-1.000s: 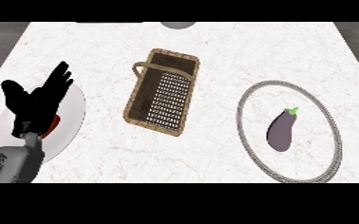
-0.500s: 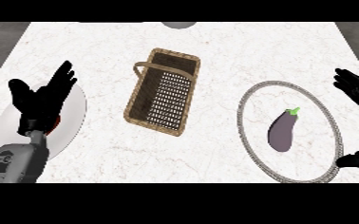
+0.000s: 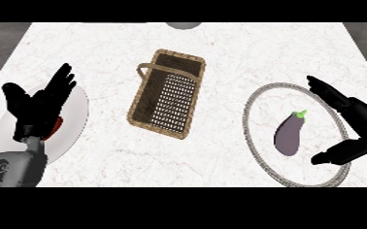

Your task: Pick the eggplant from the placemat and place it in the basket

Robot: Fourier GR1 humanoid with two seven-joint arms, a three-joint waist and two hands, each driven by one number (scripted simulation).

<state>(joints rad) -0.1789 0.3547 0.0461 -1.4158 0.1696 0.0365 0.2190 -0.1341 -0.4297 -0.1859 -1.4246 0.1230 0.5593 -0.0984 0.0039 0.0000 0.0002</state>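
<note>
A purple eggplant (image 3: pixel 290 134) with a green stem lies on a round white placemat (image 3: pixel 267 161) with a grey braided rim, at the right of the head view. My right hand (image 3: pixel 347 107) comes in from the right edge, open, fingers spread above and thumb below the eggplant's right side, not touching it. The brown wicker basket (image 3: pixel 166 94) stands empty at the counter's middle, tilted slightly, its handle arching across from side to side. My left hand (image 3: pixel 40 104) rests open at the far left, fingers up.
A white plate (image 3: pixel 75 119) lies under my left hand, with something red (image 3: pixel 56 123) partly hidden on it. A grey round object (image 3: pixel 185 25) shows at the counter's far edge. Bare marble lies between basket and placemat.
My right hand has come further in from the right edge toward the eggplant. The left hand has stayed almost still. The eggplant and basket have not moved.
</note>
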